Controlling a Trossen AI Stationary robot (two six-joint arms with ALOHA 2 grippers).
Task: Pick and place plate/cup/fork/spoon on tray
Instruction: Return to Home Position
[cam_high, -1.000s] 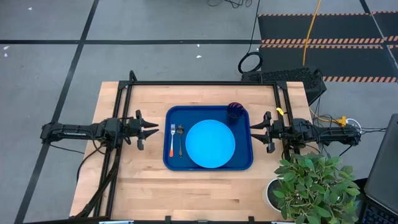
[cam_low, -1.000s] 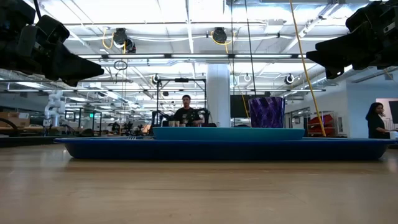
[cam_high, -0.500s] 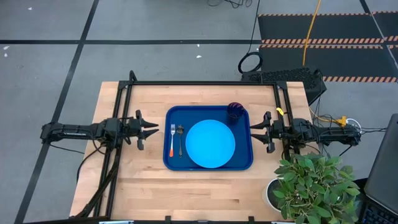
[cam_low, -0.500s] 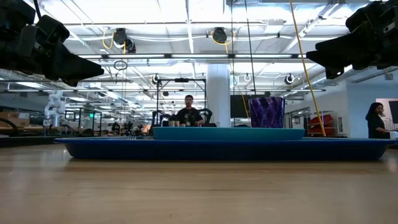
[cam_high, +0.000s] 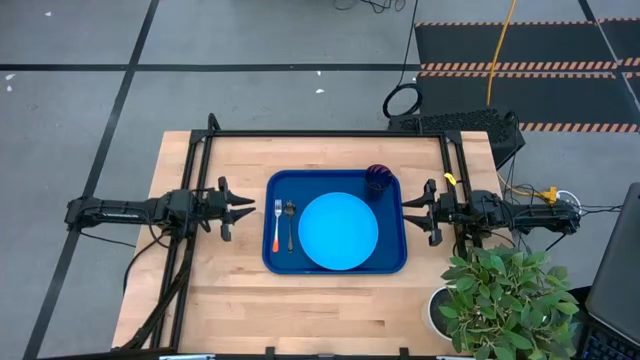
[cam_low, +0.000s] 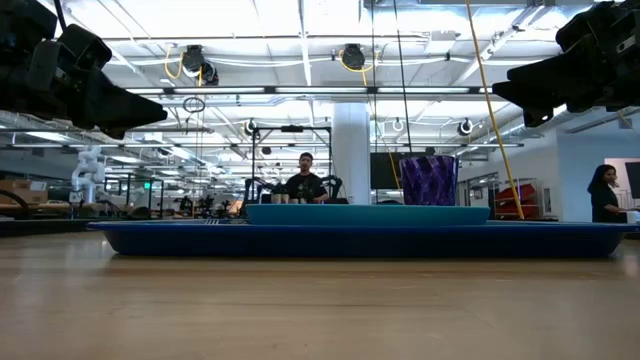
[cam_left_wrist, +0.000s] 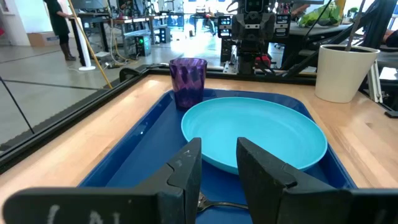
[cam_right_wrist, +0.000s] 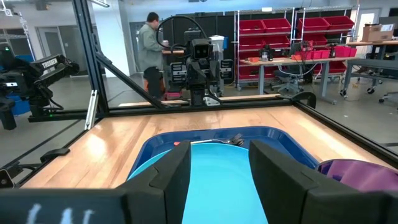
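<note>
Blue tray (cam_high: 270, 255) holds plate (cam_high: 338, 232), cup (cam_high: 378, 180), fork (cam_high: 277, 224), spoon (cam_high: 290, 224). We see left gripper (cam_high: 243, 209) and right gripper (cam_high: 417, 210) flanking it, fingers parted, empty.

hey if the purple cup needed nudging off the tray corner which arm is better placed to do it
Probably the right. The cup stands in the tray corner nearest the right gripper; the left gripper waits beyond the fork and spoon.
</note>
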